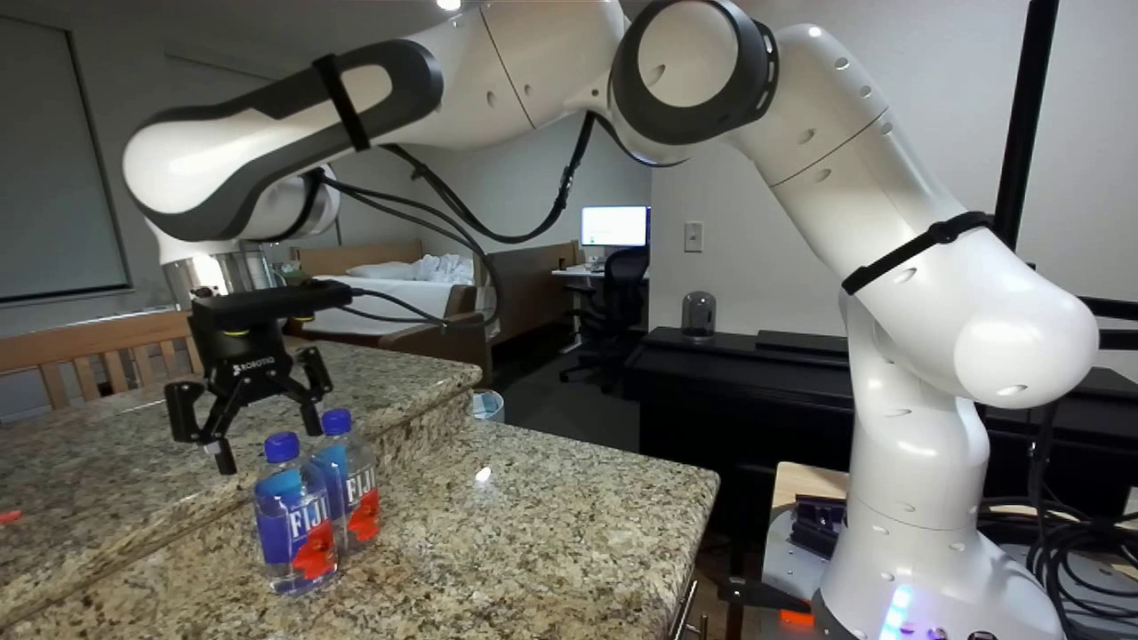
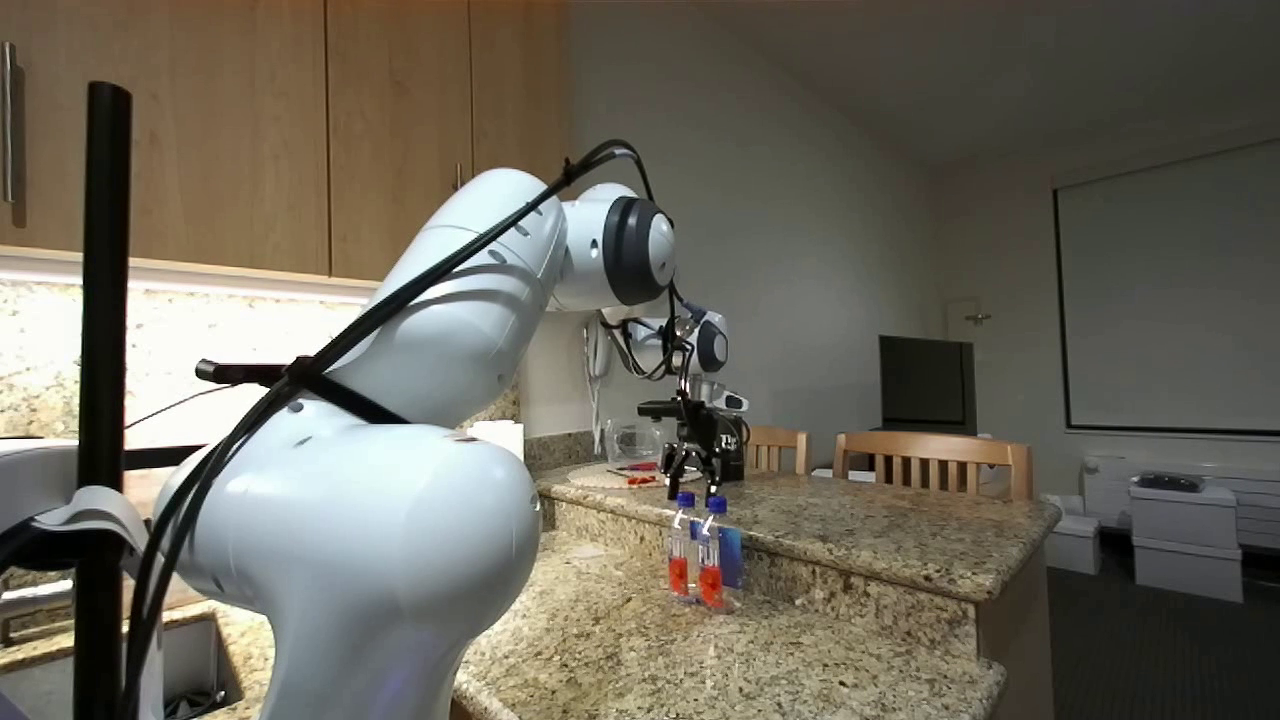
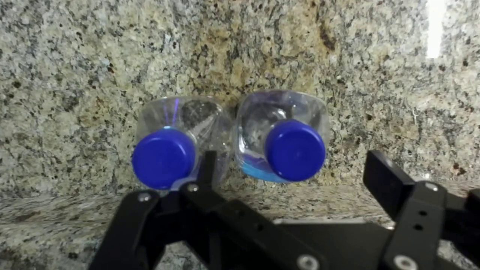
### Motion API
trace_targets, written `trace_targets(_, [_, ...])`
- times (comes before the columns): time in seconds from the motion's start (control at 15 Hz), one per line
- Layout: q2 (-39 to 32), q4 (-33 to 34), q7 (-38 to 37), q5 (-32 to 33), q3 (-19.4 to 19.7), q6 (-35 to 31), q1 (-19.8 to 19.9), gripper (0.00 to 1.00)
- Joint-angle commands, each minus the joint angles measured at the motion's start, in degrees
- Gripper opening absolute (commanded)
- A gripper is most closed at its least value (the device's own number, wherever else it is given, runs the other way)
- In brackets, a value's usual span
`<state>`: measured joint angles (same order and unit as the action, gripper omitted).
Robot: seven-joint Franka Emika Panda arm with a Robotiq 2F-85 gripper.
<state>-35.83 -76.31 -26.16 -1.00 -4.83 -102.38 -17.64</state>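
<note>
Two clear water bottles with blue caps and red-flowered labels stand upright side by side on the granite counter, against the raised ledge. In the wrist view the right bottle has its cap framed between the spread jaws of my gripper. The left bottle lies outside them, partly covered by one finger. In an exterior view my gripper hangs at about cap height over the nearer bottle, with the farther bottle beside it. My jaws hold nothing; whether a finger touches a bottle I cannot tell.
The lower counter runs along a raised granite ledge. On the ledge are a round mat, small red items and a black box. Wooden chairs stand behind it.
</note>
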Motion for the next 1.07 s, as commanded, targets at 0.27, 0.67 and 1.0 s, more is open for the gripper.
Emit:
trace_targets(0.27, [3.5, 0.3, -0.3, 0.8, 0.3, -2.4, -1.0, 1.00])
trace_targets(0.67, [10.4, -8.5, -0.7, -0.9, -0.7, -7.5, -1.1, 1.00])
trace_targets(1.0, [17.4, -21.8, -1.7, -1.8, -3.0, -11.0, -1.7, 0.54])
